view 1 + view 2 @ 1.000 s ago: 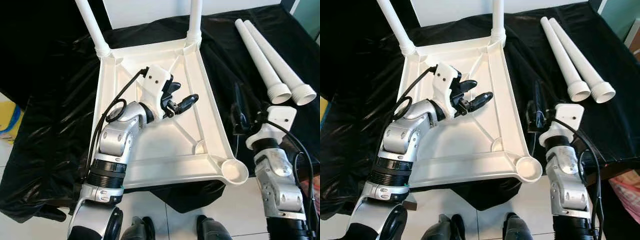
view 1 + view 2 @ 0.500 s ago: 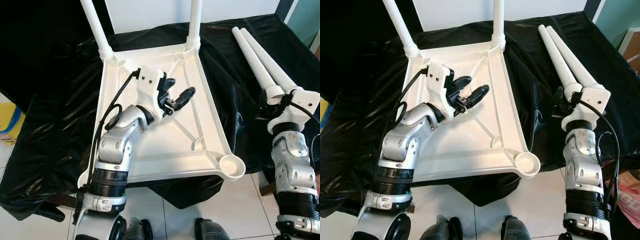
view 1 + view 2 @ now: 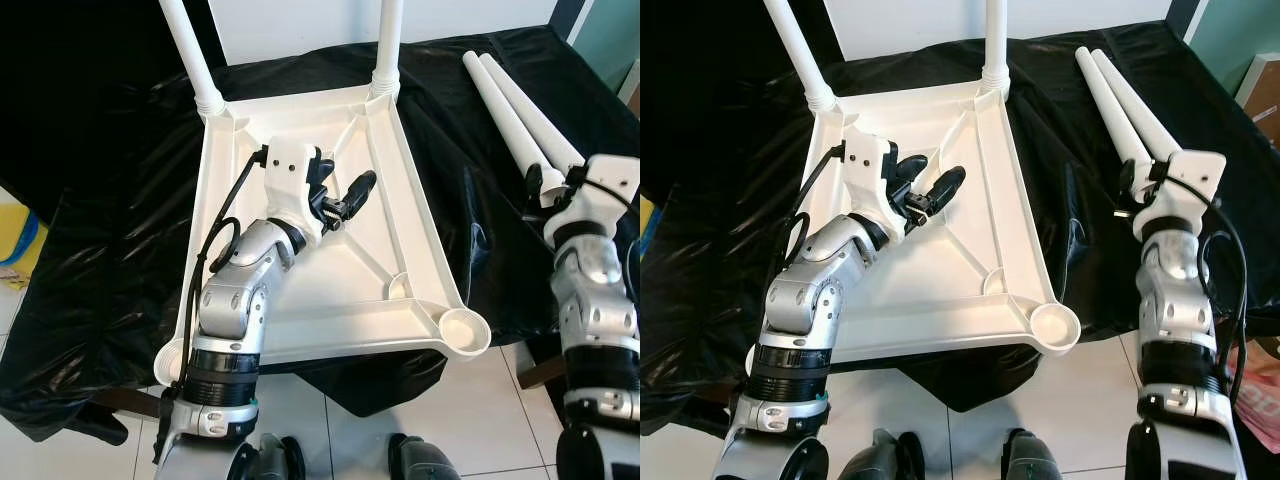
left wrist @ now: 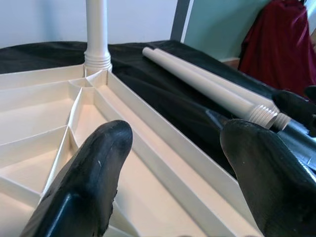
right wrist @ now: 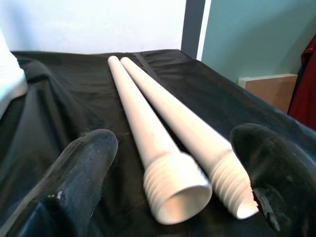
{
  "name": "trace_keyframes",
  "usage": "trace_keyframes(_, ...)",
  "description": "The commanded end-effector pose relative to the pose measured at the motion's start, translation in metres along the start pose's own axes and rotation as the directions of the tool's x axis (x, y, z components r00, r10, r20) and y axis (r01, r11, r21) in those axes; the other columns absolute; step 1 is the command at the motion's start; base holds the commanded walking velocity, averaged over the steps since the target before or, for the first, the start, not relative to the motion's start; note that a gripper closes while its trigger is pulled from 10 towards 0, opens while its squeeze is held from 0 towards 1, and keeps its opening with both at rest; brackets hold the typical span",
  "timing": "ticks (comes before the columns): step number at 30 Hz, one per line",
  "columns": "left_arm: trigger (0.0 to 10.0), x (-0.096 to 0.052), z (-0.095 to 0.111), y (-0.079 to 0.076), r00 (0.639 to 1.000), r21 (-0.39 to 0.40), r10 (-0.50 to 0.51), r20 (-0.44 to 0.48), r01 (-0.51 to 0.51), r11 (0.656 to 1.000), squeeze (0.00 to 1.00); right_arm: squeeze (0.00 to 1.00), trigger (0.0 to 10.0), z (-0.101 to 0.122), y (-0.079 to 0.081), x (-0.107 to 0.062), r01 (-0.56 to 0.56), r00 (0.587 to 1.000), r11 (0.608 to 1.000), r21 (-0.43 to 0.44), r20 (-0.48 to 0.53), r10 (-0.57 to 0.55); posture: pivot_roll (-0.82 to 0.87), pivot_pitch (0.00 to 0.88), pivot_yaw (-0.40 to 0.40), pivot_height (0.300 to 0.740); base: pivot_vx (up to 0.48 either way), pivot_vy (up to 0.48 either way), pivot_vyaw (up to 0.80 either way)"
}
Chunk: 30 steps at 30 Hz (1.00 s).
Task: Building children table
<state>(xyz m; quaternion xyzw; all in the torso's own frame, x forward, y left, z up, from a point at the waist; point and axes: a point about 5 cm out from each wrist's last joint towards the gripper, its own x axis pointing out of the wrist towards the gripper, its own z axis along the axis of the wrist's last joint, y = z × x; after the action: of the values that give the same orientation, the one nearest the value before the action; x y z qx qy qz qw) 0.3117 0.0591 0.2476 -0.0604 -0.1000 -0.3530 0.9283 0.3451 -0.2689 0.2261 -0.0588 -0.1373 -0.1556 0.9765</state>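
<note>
The white children's table top lies upside down on a black sheet. Two white legs stand screwed into its far corners. Its near right corner socket holds nothing. Two loose legs lie side by side on the sheet to the right, threaded ends towards me. My left gripper hovers open over the ribbed underside, holding nothing. My right gripper stands open just short of the loose legs' threaded ends, one finger on each side of the pair.
White tiled floor lies in front of the sheet, with my feet at its edge. A yellow and blue object sits on the floor at far left. A red cloth hangs beyond the loose legs, and a cardboard box stands by the teal wall.
My right gripper has moved away from the table's right side, forward and right, up to the loose legs' threaded ends. The left gripper has shifted slightly left over the underside, still open.
</note>
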Motion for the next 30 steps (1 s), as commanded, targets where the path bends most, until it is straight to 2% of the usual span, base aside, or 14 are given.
trace_keyframes(1, 10.0, -0.006, -0.002, -0.007, 1.0, -0.018, -0.028, -0.003, 0.028, 0.999, 0.0, 0.0, 10.0, -0.006, -0.001, 0.004, -0.023, 0.999, 0.999, -0.025, -0.031, 0.022, -0.15, 0.271, 0.06, 0.74, 0.0, 0.0, 0.0)
trace_keyframes(5, 10.0, -0.011, -0.002, -0.013, 0.998, -0.022, -0.062, 0.005, 0.062, 0.998, 0.0, 0.0, 10.0, -0.003, -0.003, 0.01, -0.032, 0.999, 0.999, -0.037, -0.023, 0.032, -0.14, 0.292, 0.061, 0.74, 0.0, 0.0, 0.0)
trace_keyframes(14, 10.0, -0.018, -0.003, -0.016, 0.998, -0.028, -0.063, -0.012, 0.062, 0.998, 0.0, 0.0, 10.0, 0.002, -0.002, 0.024, -0.058, 0.998, 0.998, -0.039, -0.035, 0.057, -0.12, 0.33, 0.074, 0.74, 0.0, 0.0, 0.0)
trace_keyframes(17, 10.0, -0.022, -0.004, -0.018, 0.998, -0.037, -0.049, -0.025, 0.048, 0.998, 0.0, 0.0, 10.0, 0.0, 0.0, 0.034, -0.093, 0.992, 0.996, -0.01, -0.088, 0.092, -0.1, 0.352, 0.08, 0.74, 0.0, 0.0, 0.0)
trace_keyframes(21, 10.0, -0.023, -0.004, -0.018, 0.999, -0.041, -0.045, -0.03, 0.043, 0.998, 0.0, 0.0, 10.0, -0.001, 0.001, 0.037, -0.112, 0.987, 0.994, 0.004, -0.114, 0.112, -0.09, 0.361, 0.081, 0.74, 0.0, 0.0, 0.0)
trace_keyframes(23, 10.0, -0.027, -0.004, -0.019, 0.999, -0.044, -0.034, -0.041, 0.033, 0.999, 0.0, 0.0, 10.0, -0.005, 0.004, 0.042, -0.165, 0.971, 0.986, 0.021, -0.171, 0.166, -0.08, 0.37, 0.083, 0.74, 0.0, 0.0, 0.0)
trace_keyframes(30, 10.0, -0.031, -0.004, -0.02, 0.998, -0.049, -0.021, -0.05, 0.019, 0.999, 0.0, 0.0, 10.0, -0.005, 0.006, 0.046, -0.23, 0.949, 0.972, 0.049, -0.209, 0.235, -0.07, 0.376, 0.086, 0.74, 0.0, 0.0, 0.0)
